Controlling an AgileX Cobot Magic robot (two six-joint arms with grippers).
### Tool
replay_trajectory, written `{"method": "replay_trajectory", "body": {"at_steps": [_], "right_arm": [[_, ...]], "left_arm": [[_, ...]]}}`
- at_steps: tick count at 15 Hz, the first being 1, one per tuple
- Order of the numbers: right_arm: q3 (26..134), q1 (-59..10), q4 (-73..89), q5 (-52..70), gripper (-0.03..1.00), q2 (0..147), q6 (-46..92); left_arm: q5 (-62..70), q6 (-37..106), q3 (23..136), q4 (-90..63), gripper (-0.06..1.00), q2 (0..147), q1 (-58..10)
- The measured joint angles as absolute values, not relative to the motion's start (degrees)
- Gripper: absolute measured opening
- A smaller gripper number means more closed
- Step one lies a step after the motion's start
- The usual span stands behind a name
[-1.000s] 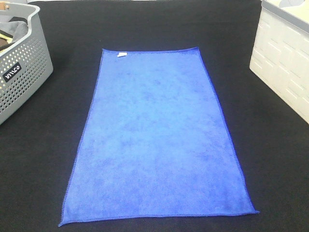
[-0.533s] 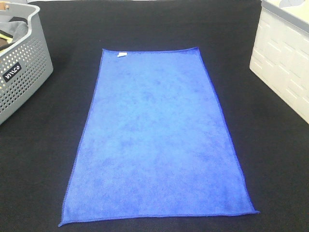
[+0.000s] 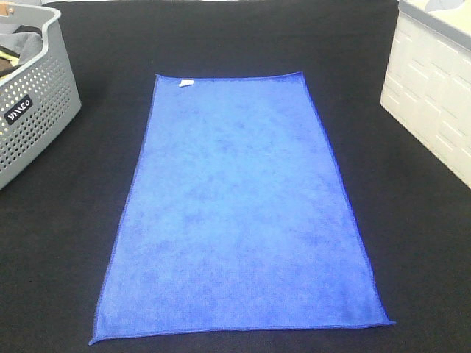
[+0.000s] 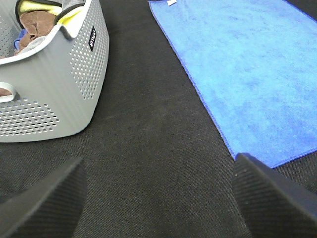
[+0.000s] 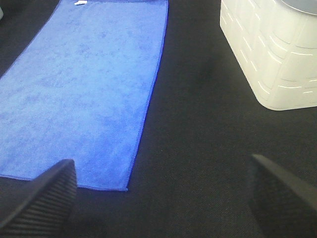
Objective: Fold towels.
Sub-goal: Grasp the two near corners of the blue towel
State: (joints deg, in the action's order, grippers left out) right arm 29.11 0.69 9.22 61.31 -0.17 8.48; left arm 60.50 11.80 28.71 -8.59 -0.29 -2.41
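Note:
A royal-blue towel (image 3: 239, 209) lies spread flat on the black table, long side running away from me, with a small white tag (image 3: 186, 82) at its far left corner. Neither arm shows in the exterior high view. In the left wrist view my left gripper (image 4: 158, 198) stands open over bare black cloth, its fingers (image 4: 44, 203) wide apart, the towel (image 4: 252, 74) off to one side near its front corner. My right gripper (image 5: 166, 198) is open too, over the black surface just beside the towel's (image 5: 84, 89) near right corner. Nothing is held.
A grey perforated basket (image 3: 33, 118) with cloths inside stands at the far left, also in the left wrist view as the basket (image 4: 54, 89). A white plastic bin (image 3: 434, 95) stands at the far right, close to the right gripper's side.

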Motion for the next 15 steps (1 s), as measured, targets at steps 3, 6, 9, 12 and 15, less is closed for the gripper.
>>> {"method": "replay_trajectory", "body": {"at_steps": [3, 6, 9, 12, 15], "right_arm": [[29.1, 0.7, 9.2, 61.3, 0.86, -0.2, 8.5], [29.1, 0.7, 9.2, 61.3, 0.86, -0.2, 8.5], [29.1, 0.7, 9.2, 61.3, 0.86, -0.2, 8.5], [29.1, 0.7, 9.2, 61.3, 0.86, -0.2, 8.5], [29.1, 0.7, 9.2, 61.3, 0.86, -0.2, 8.5]], "left_arm": [[60.5, 11.8, 28.7, -8.6, 0.77, -0.3, -2.4], [60.5, 11.8, 28.7, -8.6, 0.77, -0.3, -2.4], [60.5, 11.8, 28.7, -8.6, 0.77, -0.3, -2.4], [60.5, 11.8, 28.7, -8.6, 0.77, -0.3, -2.4], [60.5, 11.8, 28.7, -8.6, 0.77, -0.3, -2.4]]}}
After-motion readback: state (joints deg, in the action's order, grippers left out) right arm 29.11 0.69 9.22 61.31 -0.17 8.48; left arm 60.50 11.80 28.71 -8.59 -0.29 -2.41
